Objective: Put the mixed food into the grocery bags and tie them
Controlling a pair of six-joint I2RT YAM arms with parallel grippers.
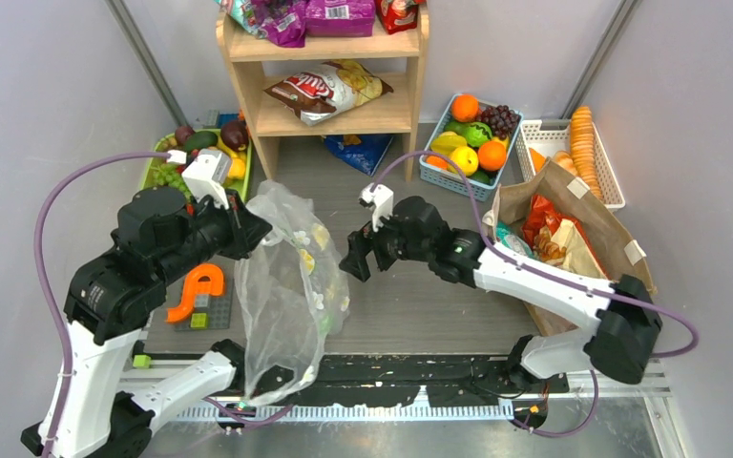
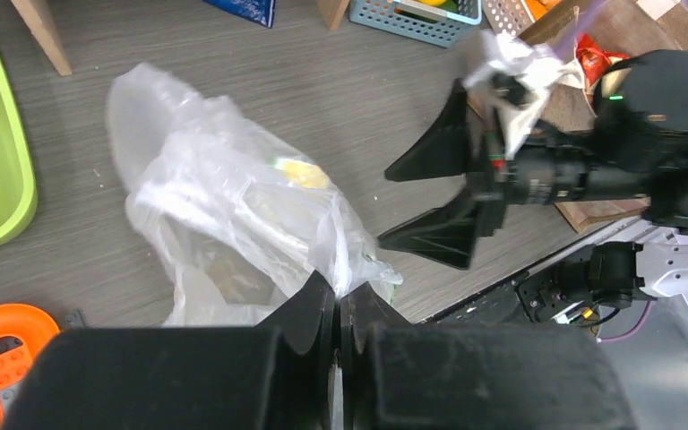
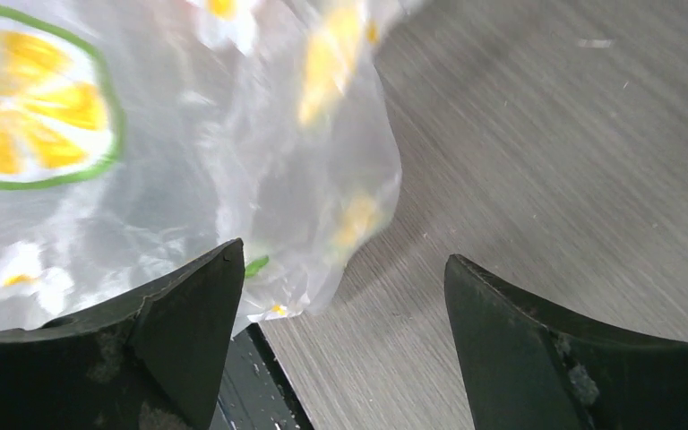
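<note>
A thin clear plastic bag (image 1: 291, 277) printed with lemon slices hangs upright over the table. My left gripper (image 1: 260, 229) is shut on its upper edge, and in the left wrist view the film is pinched between the jaws (image 2: 339, 296). My right gripper (image 1: 365, 260) stands open just to the right of the bag (image 3: 188, 152), with nothing between its fingers (image 3: 345, 269). The brown bag (image 1: 618, 234) lies open at the right with a red-orange snack packet (image 1: 541, 221) inside. Fruit fills a blue basket (image 1: 436, 174). A brown-white packet (image 1: 324, 91) lies on the shelf.
A wooden shelf (image 1: 248, 91) stands at the back, with purple packets (image 1: 339, 14) on top and a blue packet (image 1: 358, 150) under it. At the left is a green tray (image 1: 150, 170) of fruit. A white basket (image 1: 614, 186) sits back right. An orange toy (image 1: 198, 286) lies near my left arm.
</note>
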